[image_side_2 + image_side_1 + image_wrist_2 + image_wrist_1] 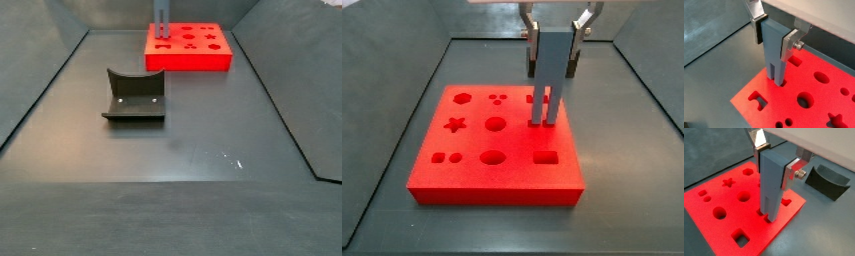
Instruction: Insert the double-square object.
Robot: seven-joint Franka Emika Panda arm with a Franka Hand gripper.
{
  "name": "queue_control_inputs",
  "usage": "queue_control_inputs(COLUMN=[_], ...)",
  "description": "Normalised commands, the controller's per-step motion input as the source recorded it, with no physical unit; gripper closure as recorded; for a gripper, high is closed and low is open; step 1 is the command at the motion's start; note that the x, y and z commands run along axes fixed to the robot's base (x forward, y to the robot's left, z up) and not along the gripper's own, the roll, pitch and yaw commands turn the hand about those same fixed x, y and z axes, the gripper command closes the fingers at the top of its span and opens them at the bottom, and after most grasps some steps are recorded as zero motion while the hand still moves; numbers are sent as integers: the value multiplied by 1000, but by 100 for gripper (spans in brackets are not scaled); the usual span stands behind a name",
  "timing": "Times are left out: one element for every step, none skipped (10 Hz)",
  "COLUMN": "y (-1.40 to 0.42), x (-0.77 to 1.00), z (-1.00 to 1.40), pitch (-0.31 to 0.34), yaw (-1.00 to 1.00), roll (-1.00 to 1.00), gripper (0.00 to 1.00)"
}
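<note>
Even, bright light; perhaps slightly soft.

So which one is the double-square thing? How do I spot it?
Find the red board on the grey floor. Above its edge, the gripper holds a tall grey-blue bar upright. Unlike the squat dark block lying apart, its lower end splits into two square prongs at the board.

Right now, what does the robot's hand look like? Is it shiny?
Yes, partly. The gripper has two flat silver metal fingers with dark pads on the inside. A round silver bolt sticks out of one finger. Above them is a pale, light-coloured body. No cables or markings show.
</note>
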Motion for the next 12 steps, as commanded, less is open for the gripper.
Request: queue_control_inputs(y=[-60, -51, -9, 0, -3, -34, -86, -91, -71, -60, -94, -114], x=[0, 0, 0, 0, 0, -57, -123, -100, -111, -40, 0, 177], z=[-66, -143, -194, -189, -206, -163, -109, -37, -29, -34, -69, -269], pitch=[-13, 0, 0, 0, 0, 0, 0, 0, 0, 0, 0, 26], yaw=[111, 126, 60, 40, 46, 0, 0, 0, 0, 6, 34, 66], roll=[0, 87, 147, 137, 124, 71, 63, 47, 57, 67, 47, 104], gripper=[100, 100, 100, 100, 100, 100, 100, 100, 100, 100, 100, 100])
